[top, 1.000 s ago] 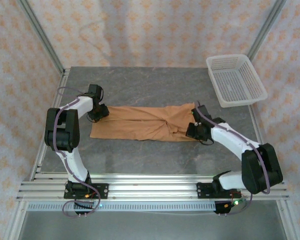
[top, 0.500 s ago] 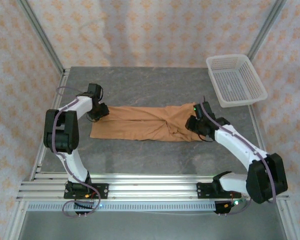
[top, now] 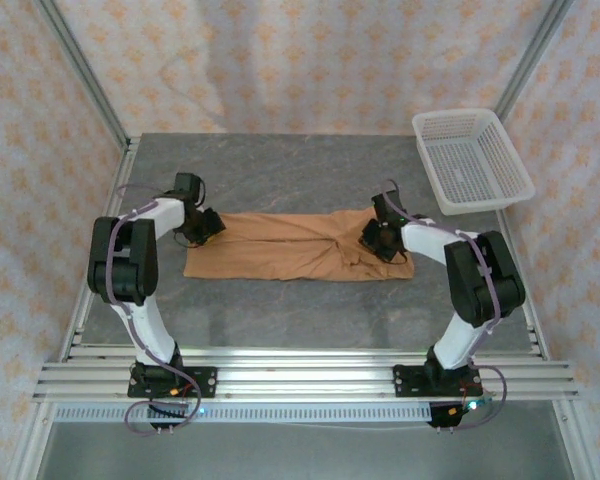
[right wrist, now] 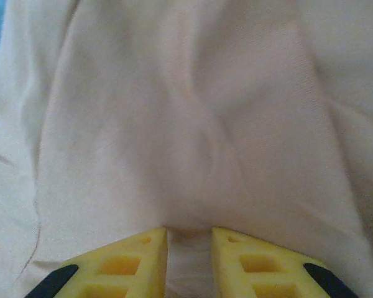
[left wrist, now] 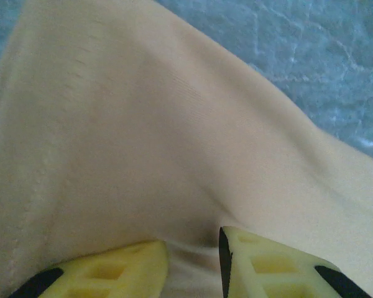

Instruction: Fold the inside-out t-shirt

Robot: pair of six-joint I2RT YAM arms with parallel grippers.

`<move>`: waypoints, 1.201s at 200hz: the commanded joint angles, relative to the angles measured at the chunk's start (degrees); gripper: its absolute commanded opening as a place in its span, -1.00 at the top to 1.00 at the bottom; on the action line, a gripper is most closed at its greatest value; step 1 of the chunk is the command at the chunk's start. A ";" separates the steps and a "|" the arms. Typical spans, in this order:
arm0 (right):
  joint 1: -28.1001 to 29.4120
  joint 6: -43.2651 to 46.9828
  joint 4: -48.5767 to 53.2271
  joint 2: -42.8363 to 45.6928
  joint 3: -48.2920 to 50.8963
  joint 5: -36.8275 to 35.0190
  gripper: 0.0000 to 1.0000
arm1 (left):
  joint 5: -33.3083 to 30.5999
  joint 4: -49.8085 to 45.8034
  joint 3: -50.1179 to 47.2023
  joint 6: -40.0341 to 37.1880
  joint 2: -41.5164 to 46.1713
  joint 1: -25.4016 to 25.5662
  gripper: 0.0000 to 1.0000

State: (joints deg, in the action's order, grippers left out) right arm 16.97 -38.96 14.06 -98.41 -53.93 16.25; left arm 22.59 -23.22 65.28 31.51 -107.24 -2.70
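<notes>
Across the grey table [top: 280, 180] the tan t-shirt [top: 290, 255] is lying flat in a long band, and I am touching its soft, light, floppy cloth near both ends, left fingers [left wrist: 112, 270] and right fingers [right wrist: 255, 267] each slightly apart.

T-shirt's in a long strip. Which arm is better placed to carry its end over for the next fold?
Left, probably. The left gripper has its jaws apart on the t-shirt at the flat left end. The right gripper sits over bunched folds; grip unclear.
</notes>
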 commanded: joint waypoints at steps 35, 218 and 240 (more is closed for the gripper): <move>-0.89 8.26 9.16 3.21 -5.07 0.07 0.26 | -2.12 1.35 -6.80 3.52 8.00 0.94 0.34; -1.20 22.11 18.12 -10.38 -12.58 -9.79 -0.09 | -5.54 -7.70 -2.48 0.29 19.08 4.55 0.25; -1.24 21.70 17.81 -9.50 -11.55 -9.43 0.21 | -5.32 -7.88 -2.60 0.31 19.60 4.55 0.26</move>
State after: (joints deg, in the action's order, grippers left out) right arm 15.79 -16.82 29.91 -107.66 -68.47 5.21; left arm 17.56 -28.75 61.56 32.95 -90.21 1.85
